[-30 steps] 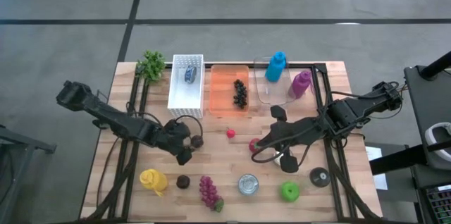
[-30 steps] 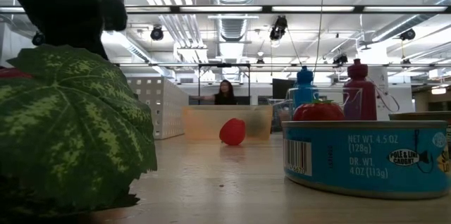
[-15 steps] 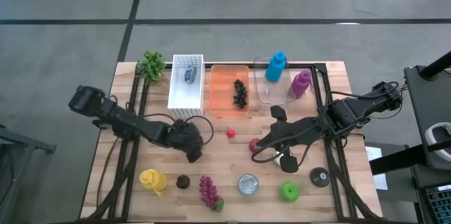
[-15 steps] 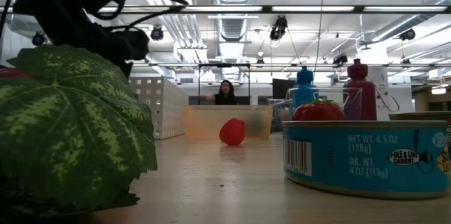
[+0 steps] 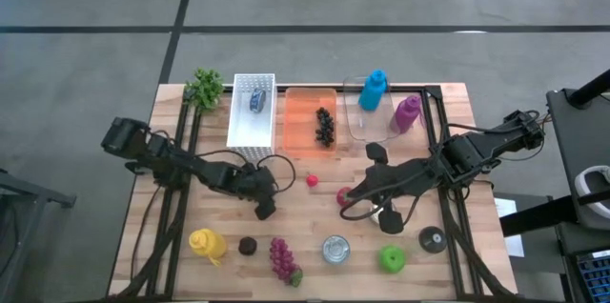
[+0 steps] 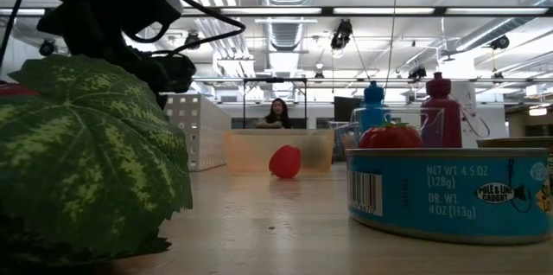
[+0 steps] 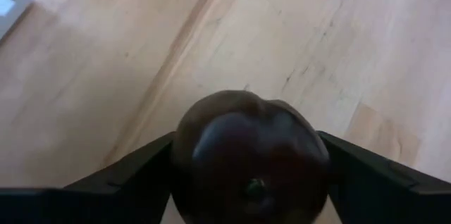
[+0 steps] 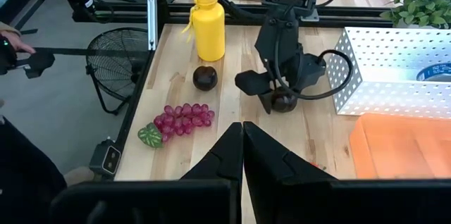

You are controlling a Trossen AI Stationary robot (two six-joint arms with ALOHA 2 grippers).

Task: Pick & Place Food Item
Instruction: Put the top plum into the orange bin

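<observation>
Gripping dark round fruit [image 7: 250,159], left pincer [image 5: 264,198], wooden table [image 5: 305,222]

The wooden table [image 5: 305,236] carries 3 bins, 3 bottles, a can [image 5: 335,249], grapes [image 5: 282,259] and a green apple [image 5: 392,259].

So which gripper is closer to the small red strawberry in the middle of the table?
Left. The left gripper is low over the table; the right gripper is farther off, high above it.

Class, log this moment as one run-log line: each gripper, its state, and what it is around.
left gripper: around dark round fruit, grip unclear | right gripper: shut, empty, waiting mid-table | second dark fruit: on table beside yellow bottle
</observation>
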